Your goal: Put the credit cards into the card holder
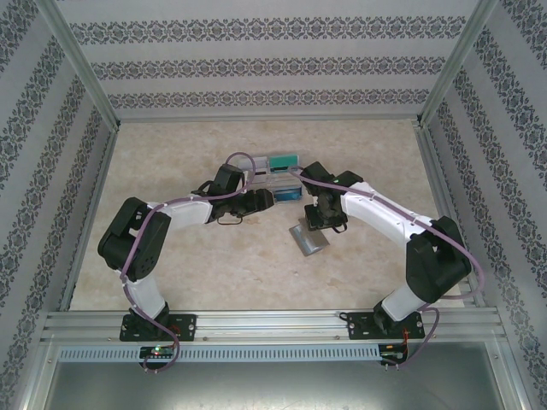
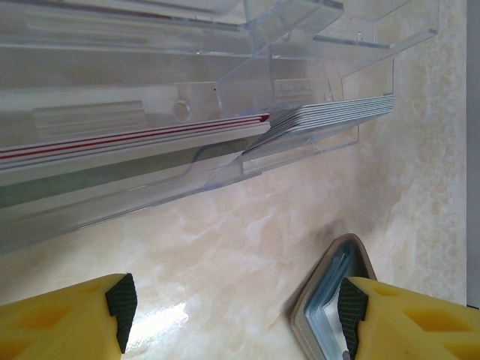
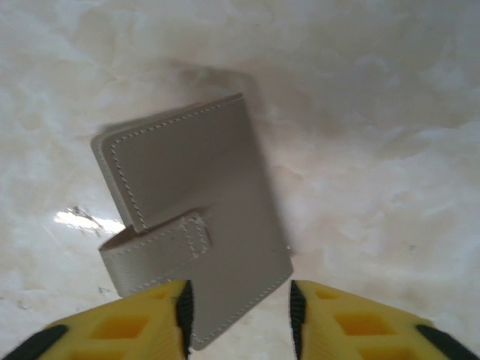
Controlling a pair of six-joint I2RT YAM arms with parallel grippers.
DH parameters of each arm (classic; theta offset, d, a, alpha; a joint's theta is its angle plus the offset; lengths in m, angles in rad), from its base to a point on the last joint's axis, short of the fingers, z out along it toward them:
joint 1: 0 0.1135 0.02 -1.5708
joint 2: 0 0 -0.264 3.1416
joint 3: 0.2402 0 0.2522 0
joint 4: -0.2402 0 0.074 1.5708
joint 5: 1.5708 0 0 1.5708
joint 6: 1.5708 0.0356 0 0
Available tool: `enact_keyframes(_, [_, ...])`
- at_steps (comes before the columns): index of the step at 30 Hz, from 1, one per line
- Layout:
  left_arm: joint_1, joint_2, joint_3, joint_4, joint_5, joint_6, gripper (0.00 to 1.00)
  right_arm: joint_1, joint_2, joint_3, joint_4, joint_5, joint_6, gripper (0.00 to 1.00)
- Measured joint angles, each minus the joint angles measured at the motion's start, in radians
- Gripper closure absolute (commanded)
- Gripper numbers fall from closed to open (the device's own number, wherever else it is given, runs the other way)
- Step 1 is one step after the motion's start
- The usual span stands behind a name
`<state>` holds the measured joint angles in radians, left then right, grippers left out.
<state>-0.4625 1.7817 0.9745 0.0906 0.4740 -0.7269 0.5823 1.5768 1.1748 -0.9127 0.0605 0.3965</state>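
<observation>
The credit cards sit in a clear four-part rack (image 1: 275, 178): a teal stack (image 1: 282, 160), a blue stack (image 1: 289, 195), and in the left wrist view a white-grey stack (image 2: 330, 112) and a red-edged stack (image 2: 135, 139). The card holder (image 3: 195, 217), grey-brown with a stitched strap, lies partly open on the table (image 1: 309, 239). Its edge with the pale blue inside shows beside my left gripper's right finger (image 2: 326, 300). My left gripper (image 2: 236, 304) is open just in front of the rack (image 1: 259, 202), holding nothing. My right gripper (image 3: 240, 315) is open over the holder's far end, with a gap at its right pad.
The marble-patterned tabletop (image 1: 214, 265) is bounded by patterned walls and metal frame rails (image 1: 273, 325) at the near edge. The clear rack's shelves (image 2: 150, 45) rise close ahead of the left gripper. Both arms meet at the table's middle.
</observation>
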Motion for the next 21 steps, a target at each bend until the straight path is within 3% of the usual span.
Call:
enact_keyframes(3, [0.0,0.0,0.004,-0.001,0.0,0.0,0.26,0.048,0.01,0.016,-0.008,0.017,-0.033,0.45])
enact_keyframes(14, [0.002,-0.002,0.011,-0.008,-0.011,0.0,0.26,0.142,0.186,0.044,0.022,0.033,-0.06,0.43])
enact_keyframes(16, [0.006,-0.009,0.006,-0.008,-0.012,0.001,0.26,0.142,0.208,0.045,0.023,0.062,-0.058,0.48])
enact_keyframes(20, [0.01,-0.025,-0.011,-0.008,-0.015,0.0,0.26,0.142,0.225,0.049,0.018,0.115,-0.054,0.76])
enact_keyframes(21, [0.011,-0.026,-0.014,-0.008,-0.015,0.0,0.26,0.141,0.224,0.049,0.016,0.124,-0.056,0.79])
